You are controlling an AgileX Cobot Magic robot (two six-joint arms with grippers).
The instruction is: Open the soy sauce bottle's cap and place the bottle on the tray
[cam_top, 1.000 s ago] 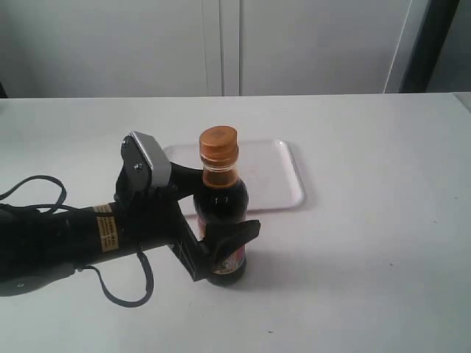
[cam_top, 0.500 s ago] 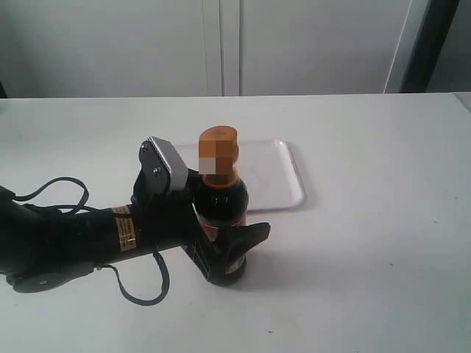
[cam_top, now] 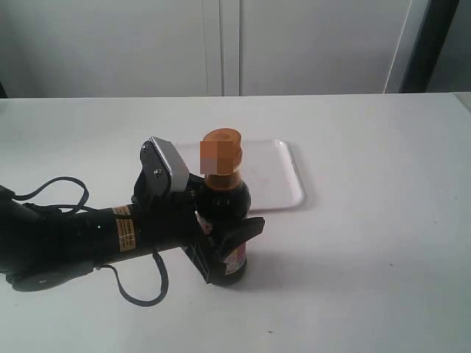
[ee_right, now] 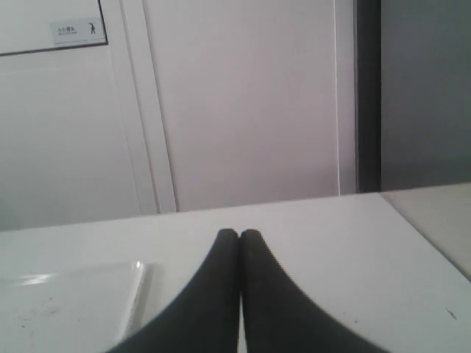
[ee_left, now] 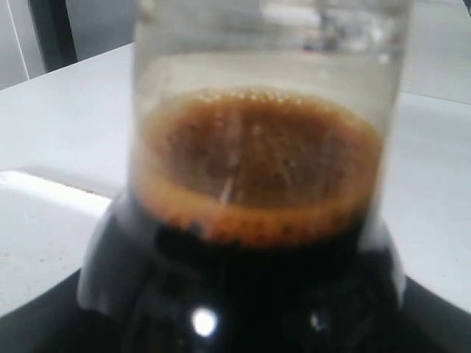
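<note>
The soy sauce bottle stands upright on the white table just in front of the tray. Its orange-brown cap is closed. My left gripper is shut on the bottle's lower body, with one black finger across the label on the near side. The left wrist view is filled by the bottle's neck and dark liquid, with the tray's rim behind it. My right gripper is shut on nothing, well above the table beside the tray's corner. It is outside the exterior view.
The white tray lies flat behind the bottle, with nothing on it. A loose black cable hangs under the left arm. White cabinet doors stand behind the table's far edge.
The left arm has pushed in to the right around the bottle. Its near finger has closed against the label. The bottle has shifted a little to the right.
</note>
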